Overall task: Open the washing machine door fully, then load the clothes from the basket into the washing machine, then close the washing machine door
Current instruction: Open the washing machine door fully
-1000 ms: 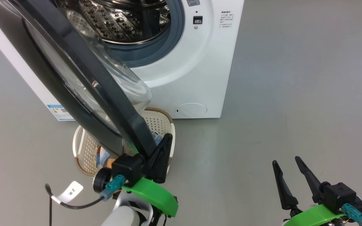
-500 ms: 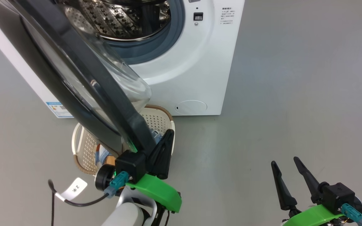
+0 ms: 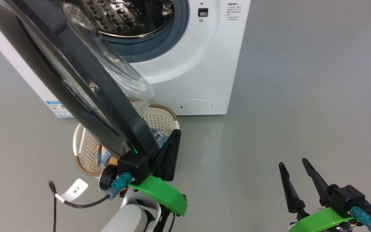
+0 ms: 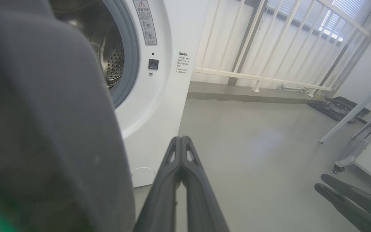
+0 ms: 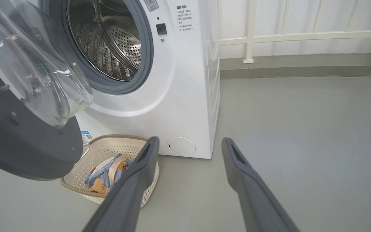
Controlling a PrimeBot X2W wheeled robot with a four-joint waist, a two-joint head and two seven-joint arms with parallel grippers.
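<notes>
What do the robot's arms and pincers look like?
The left pincer and right pincer each have two long, tapering dark fingers on a black block, with a bright green bracket and a teal connector. A black cable with a white tag leaves the left connector; the forearm is white.

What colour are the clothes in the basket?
Light blue clothes with orange-brown and cream, clearest in the right wrist view.

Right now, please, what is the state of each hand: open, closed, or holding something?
Left hand: closed, fingers together, holding nothing, beside the rim of the washing machine door.
Right hand: open, holding nothing.
</notes>
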